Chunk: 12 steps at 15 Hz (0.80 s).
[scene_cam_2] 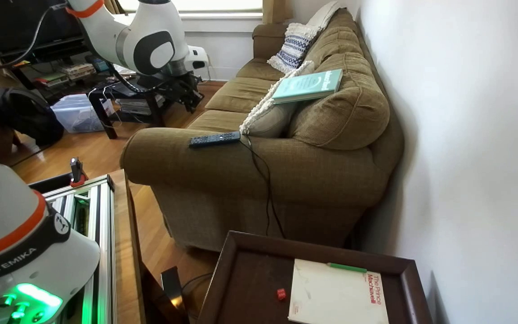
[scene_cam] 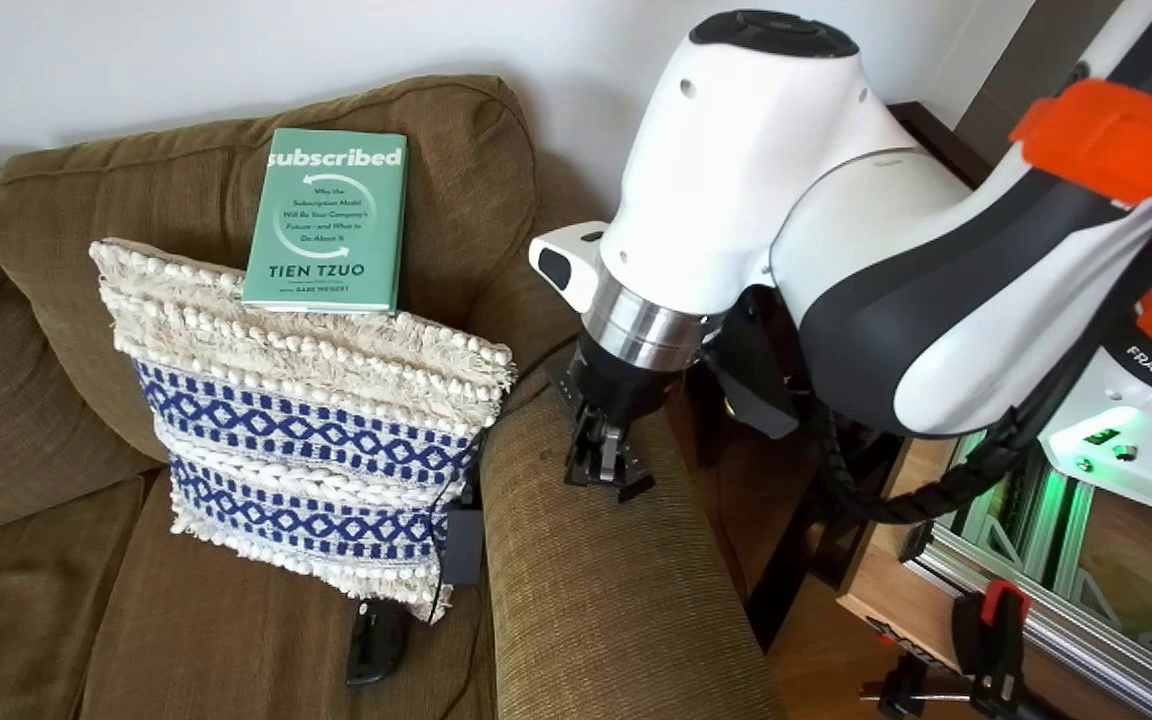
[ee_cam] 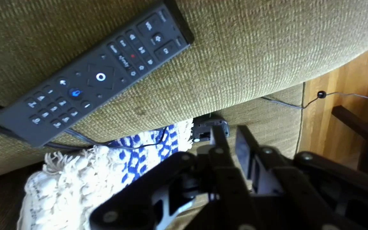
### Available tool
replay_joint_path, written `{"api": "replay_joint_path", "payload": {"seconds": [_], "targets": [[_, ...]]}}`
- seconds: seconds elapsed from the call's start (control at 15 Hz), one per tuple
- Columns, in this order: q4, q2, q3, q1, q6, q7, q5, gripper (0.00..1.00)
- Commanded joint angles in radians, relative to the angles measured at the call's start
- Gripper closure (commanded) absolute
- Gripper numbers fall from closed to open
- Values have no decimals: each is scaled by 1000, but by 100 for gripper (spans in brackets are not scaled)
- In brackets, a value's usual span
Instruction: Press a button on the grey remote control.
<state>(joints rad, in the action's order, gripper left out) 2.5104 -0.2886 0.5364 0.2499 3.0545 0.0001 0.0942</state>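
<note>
My fingers (ee_cam: 223,148): two. Remote (ee_cam: 96,77): one. Sofa (scene_cam_2: 223,184): one. Pillows (scene_cam: 306,430): three by my tally, one close, two at the sofa's far end. Books (scene_cam_2: 307,86) I can tell apart: two, one green, one pale; the farther stacks (scene_cam_2: 78,71) are too blurred for me to count. Tray (scene_cam_2: 322,253): one. Pencil (scene_cam_2: 347,267): one. Die (scene_cam_2: 281,294): one. Black gadget (scene_cam: 377,645): one. Backpack (scene_cam_2: 25,112): one. Clear bin (scene_cam_2: 77,114): one.

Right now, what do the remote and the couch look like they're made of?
Remote: matte dark grey, probably plastic, judging by its smooth, dull face. Couch: brown woven fabric, dull and rough-looking, its ribbed weave plain in the wrist view; fibre unclear.
</note>
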Motion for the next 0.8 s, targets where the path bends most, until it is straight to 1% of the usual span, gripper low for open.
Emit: {"api": "replay_joint_path", "payload": {"seconds": [0.0,0.07,0.13,0.2,0.27,0.33,0.4,0.47,0.53,0.73], "targets": [[90,200,4,-17,-154,38,19,51],[95,250,7,-24,-245,33,14,44],[114,314,-63,32,-331,64,-25,38],[112,345,-76,37,-415,74,-43,29],[107,381,-95,42,-504,88,-74,22],[104,431,-106,45,-595,125,-104,14],[96,453,-114,50,-632,103,-71,7],[95,490,-125,52,-659,114,-63,1],[94,524,-135,54,-681,121,-56,0],[105,604,-157,41,-657,194,-61,0]]}}
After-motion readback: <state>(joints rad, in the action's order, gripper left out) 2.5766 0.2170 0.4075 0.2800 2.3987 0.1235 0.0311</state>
